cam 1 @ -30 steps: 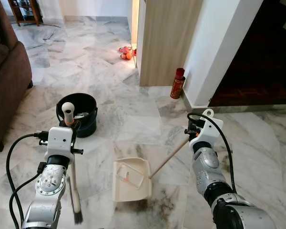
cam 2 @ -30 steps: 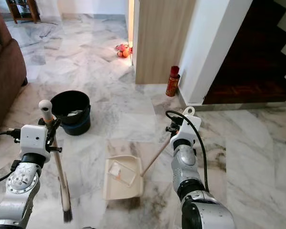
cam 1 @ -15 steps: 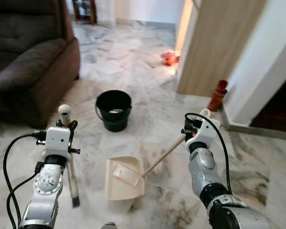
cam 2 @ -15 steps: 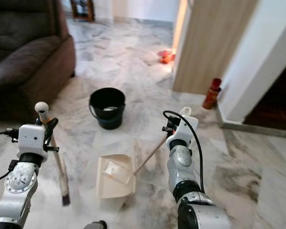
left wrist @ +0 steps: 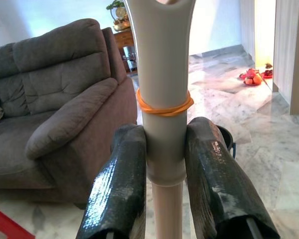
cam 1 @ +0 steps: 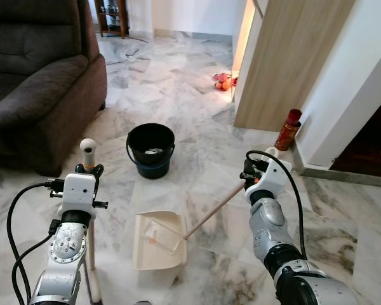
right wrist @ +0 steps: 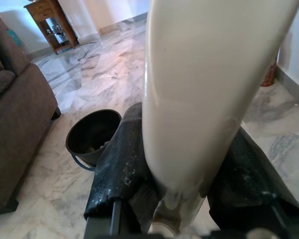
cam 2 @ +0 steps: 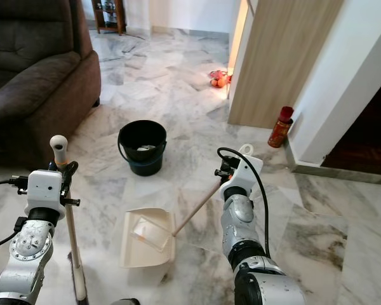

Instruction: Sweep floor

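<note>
**Sweeping gear in both grips on the marble floor**

Gripping a tool in each arm, I stand on an open stretch of marble floor (cam 1: pixel 197 159). My left gripper (left wrist: pixel 164 154) has its two black fingers (left wrist: pixel 120 179) pressed against either side of the broom (cam 2: pixel 68 222), just under an orange rubber band (left wrist: pixel 164 107) on its pale handle; the broom stands nearly upright at my left, its rounded top above my wrist and its lower end near the frame's bottom edge. My right gripper (right wrist: pixel 182 184) is closed around the thick cream grip of the dustpan (cam 1: pixel 157 241), whose wooden handle slants down and to my left to the cream pan lying flat on the tiles between my arms, with a clear scrap of litter (cam 1: pixel 160 234) inside it. A black bucket (cam 1: pixel 150 149) sits beyond the pan, apart from it. A brown sofa (cam 1: pixel 38 82) borders the floor on my left; a wooden panel (cam 1: pixel 286 63) and white wall (cam 1: pixel 362 89) close in the right, with a red bottle (cam 1: pixel 288 130) at the wall's foot. Bare tiles run ahead toward a small orange object (cam 1: pixel 222 80) by the doorway.
</note>
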